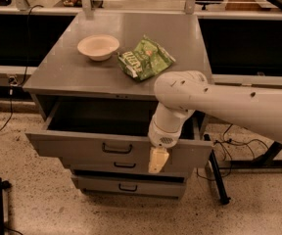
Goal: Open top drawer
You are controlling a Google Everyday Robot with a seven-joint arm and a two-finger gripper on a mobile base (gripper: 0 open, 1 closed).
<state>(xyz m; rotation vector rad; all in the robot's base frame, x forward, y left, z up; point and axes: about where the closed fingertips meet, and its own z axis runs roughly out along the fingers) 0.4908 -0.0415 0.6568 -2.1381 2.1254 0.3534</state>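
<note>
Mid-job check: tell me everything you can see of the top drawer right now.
The top drawer is a wide grey box, metal by the look, with a tall flat front and a small black loop handle at its centre. It stands pulled well out from under the table top, level, its inside dark with no contents to be made out. The gripper hangs before its front, just right of the handle; whether it touches the front cannot be told.

I see top drawer (pixel 67 145) grey, pulled out, level | black loop handle (pixel 117 149) mid-front | gripper (pixel 158 161) over front, right of handle
</note>
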